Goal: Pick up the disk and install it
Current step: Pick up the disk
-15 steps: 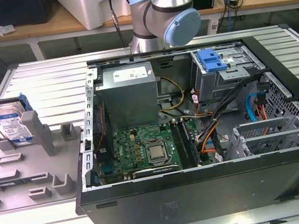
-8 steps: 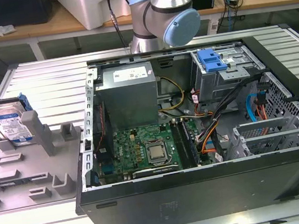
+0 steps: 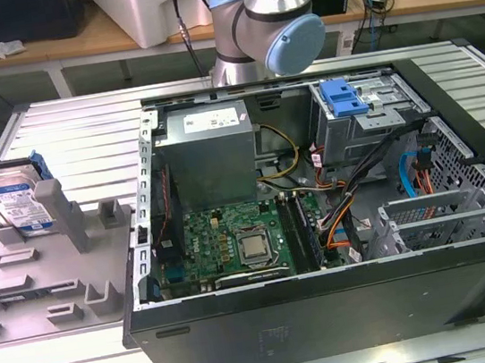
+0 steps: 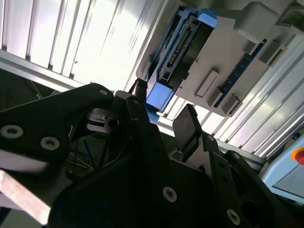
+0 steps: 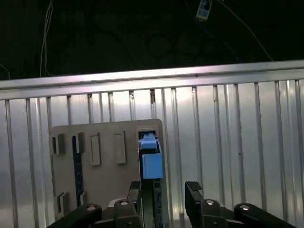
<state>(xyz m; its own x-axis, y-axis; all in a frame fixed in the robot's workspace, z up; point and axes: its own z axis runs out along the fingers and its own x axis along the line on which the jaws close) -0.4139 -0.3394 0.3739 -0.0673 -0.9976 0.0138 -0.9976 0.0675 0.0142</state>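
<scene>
Stands on edge as a flat silver disk [image 3: 12, 203] with a blue-and-white label, framed by a blue plastic carrier rail. Leans back slightly in a slot of the grey holder [image 3: 66, 260] on the ribbed bench [image 3: 81, 123], at the exterior view's left. Appears edge-on in both wrist views, with the rail's blue end sticking out of the holder.

Ribbed aluminium table top [image 3: 63, 125] with parallel slots, bright glare on its slats in the second wrist view, wooden workbench [image 3: 70, 45] behind it in the exterior view, white box [image 3: 146, 10] on the bench, dark floor [image 5: 118, 33] past the table edge.
</scene>
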